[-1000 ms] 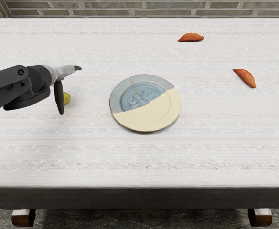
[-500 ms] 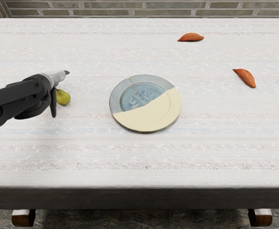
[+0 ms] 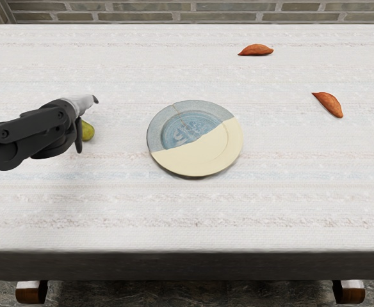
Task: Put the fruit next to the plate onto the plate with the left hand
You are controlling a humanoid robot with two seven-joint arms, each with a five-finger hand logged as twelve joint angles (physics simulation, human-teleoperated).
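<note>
A small yellow-green pear [image 3: 88, 131] lies on the table left of the plate [image 3: 209, 157], which is round, blue-grey on one half and cream on the other. My left hand [image 3: 78, 118] comes in from the left edge and sits right at the pear, partly covering it. One finger points right above the fruit and a dark finger hangs down beside it. The fingers are spread and do not hold the pear. The right arm is out of view.
Two orange sweet potatoes lie far off: one [image 3: 255, 50] at the back, one [image 3: 328, 103] at the right. A brick wall runs behind the table's far edge.
The left hand drew back to the left and lowered, then edged slightly right again. The pear shows more, then is partly covered; it has stayed in place.
</note>
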